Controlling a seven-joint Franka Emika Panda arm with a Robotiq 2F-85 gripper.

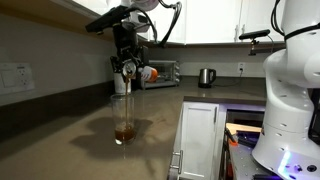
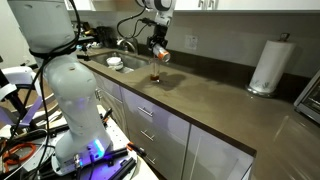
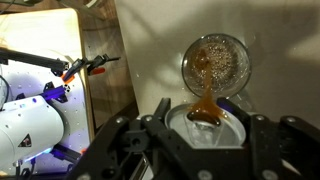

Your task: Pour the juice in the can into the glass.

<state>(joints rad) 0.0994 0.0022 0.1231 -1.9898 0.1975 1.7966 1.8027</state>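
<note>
Fingers (image 3: 142, 140) of the gripper (image 3: 205, 128) are clamped on the tipped can (image 3: 218, 138), whose juice (image 3: 205, 104) runs from its silvery top into the glass (image 3: 215, 62) at twelve o'clock of it in the wrist view. That glass stands upright on a dark grey-brown countertop (image 1: 80, 140) under white cabinets (image 1: 210, 20), a little juice in its bottom. An exterior view alone shows a steel kettle (image 1: 206, 77) at three o'clock of the can; an exterior view alone shows a sink (image 2: 112, 62) at nine o'clock and a paper-towel roll (image 2: 268, 66) at three.
</note>
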